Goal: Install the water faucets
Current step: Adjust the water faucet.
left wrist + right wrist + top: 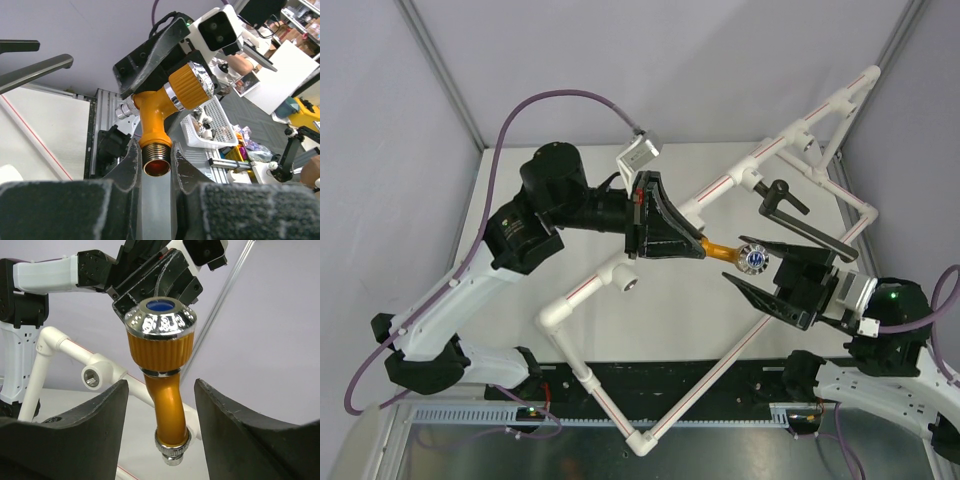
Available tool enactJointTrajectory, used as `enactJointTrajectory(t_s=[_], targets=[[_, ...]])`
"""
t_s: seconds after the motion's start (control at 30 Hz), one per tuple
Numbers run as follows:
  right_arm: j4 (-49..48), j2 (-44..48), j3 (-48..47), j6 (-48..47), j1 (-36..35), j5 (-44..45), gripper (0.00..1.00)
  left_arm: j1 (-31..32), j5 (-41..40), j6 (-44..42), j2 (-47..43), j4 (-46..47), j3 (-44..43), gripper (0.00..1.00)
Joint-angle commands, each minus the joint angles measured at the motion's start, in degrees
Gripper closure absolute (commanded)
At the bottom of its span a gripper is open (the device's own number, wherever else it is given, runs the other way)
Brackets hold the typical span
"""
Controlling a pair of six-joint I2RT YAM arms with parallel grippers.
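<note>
left pincer (156, 161) gripping orange-brass silver-knobbed tap (152, 112) | right pincer (160, 390) wide around knob (160, 320) | centre on knob before closing, left releases last

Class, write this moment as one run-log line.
left gripper: shut on orange tap, threaded end | right gripper: open, flanking tap | black tap: on pipe frame

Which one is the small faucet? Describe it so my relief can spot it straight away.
Find the white pipe frame lying across the table. Over its middle, the orange tap is held in the air, its threaded end clamped in the jaws of the left gripper. Unlike the black tap beyond it, it is orange-brass with a shiny, blue-centred round knob.
</note>
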State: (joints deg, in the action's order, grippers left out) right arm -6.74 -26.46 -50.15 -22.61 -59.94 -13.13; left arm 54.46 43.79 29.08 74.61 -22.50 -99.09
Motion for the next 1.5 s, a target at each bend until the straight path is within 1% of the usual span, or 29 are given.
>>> enactJointTrajectory(t_s=[0.0,0.23,0.7,0.77,0.9,1.07,1.27,1.4,1.47], targets=[[-2.8,-1.66,-1.61,-1.87,-0.3,-0.67,0.4,-0.19,4.68,2.17,-0.34,3.27,-0.92,1.0],[-4.9,-3.02,-2.48,-2.02,-0.29,-3.53,0.47,-0.23,6.77,3.02,-0.24,3.44,-0.3,1.0],[-6.91,-5.81,-3.78,-0.8,-0.34,-7.15,0.5,0.23,8.01,4.28,0.09,4.81,0.69,1.0],[-6.84,-6.04,-3.87,-0.73,-0.39,-7.35,0.49,0.28,7.85,4.61,-0.04,5.49,0.77,1.0],[-6.76,-6.41,-3.82,-0.23,-0.48,-7.57,0.48,0.3,7.73,5.73,-0.03,7.05,0.91,1.0],[-7.49,-6.79,-3.84,0.02,-0.65,-7.98,0.51,0.34,8.21,7.68,0.16,9.7,1.98,1.0],[-8.03,-6.69,-3.89,0.51,-0.77,-8.52,0.52,0.31,8.63,9.09,0.25,11.88,3.09,1.0],[-8.5,-6.72,-3.9,0.73,-0.85,-8.6,0.52,0.34,9.25,11.76,0.36,15.61,4.28,1.0],[-8.69,-6.86,-3.9,0.73,-0.83,-8.76,0.53,0.35,9.75,14.15,0.32,19.24,5.69,1.0]])
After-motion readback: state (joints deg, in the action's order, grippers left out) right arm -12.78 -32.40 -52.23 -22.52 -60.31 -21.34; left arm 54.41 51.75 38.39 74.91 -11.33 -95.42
